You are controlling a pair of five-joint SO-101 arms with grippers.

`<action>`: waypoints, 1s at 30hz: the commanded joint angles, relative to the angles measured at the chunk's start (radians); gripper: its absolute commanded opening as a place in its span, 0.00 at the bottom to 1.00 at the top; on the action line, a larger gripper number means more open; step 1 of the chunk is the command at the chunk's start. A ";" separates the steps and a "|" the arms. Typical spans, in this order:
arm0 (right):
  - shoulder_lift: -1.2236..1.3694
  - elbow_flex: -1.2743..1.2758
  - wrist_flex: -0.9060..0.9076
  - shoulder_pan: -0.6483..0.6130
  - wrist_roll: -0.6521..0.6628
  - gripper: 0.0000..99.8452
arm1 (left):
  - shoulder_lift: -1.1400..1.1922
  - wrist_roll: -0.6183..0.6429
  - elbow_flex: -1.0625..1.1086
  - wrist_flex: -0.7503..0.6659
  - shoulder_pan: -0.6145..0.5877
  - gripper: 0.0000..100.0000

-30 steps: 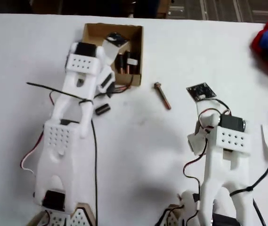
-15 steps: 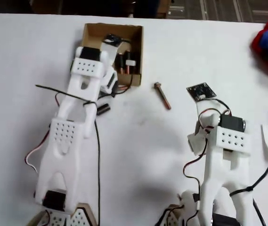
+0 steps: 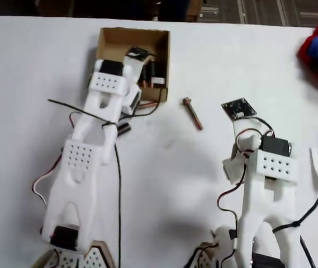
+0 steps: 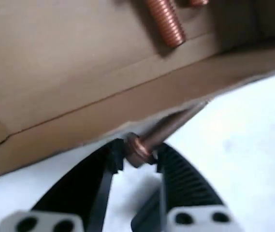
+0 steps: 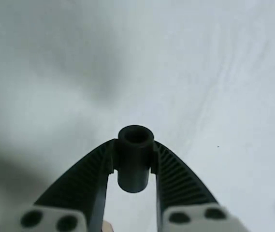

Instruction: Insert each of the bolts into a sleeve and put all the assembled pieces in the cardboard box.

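Bolt (image 4: 168, 128) pinched beside the cardboard box (image 4: 79, 58) wall
Left gripper (image 4: 136, 153) is clenched on its head end; right gripper (image 5: 134, 166) grasps a black sleeve (image 5: 135, 140) above the table (image 5: 200, 72). The metal looks stiff, smooth, probably slippery, so the shank near the head seems safest.

Bright, even light casts soft shadows on the table (image 3: 159, 162).
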 commanded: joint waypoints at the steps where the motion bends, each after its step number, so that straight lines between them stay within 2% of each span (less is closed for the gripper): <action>1: -0.031 -0.003 -0.010 0.012 0.006 0.02 | -0.003 -0.002 -0.033 -0.006 -0.017 0.04; 8: -0.030 -0.003 -0.010 0.012 0.006 0.02 | -0.009 -0.005 -0.033 0.041 -0.017 0.02; 13: -0.030 -0.003 -0.010 0.012 0.006 0.02 | -0.028 -0.078 -0.025 0.143 -0.017 0.02; 23: -0.030 -0.003 -0.010 0.005 0.006 0.02 | -0.256 -0.084 0.048 0.143 -0.146 0.02; 30: -0.030 -0.003 -0.010 0.005 0.006 0.02 | -0.302 -0.078 0.162 0.143 -0.161 0.03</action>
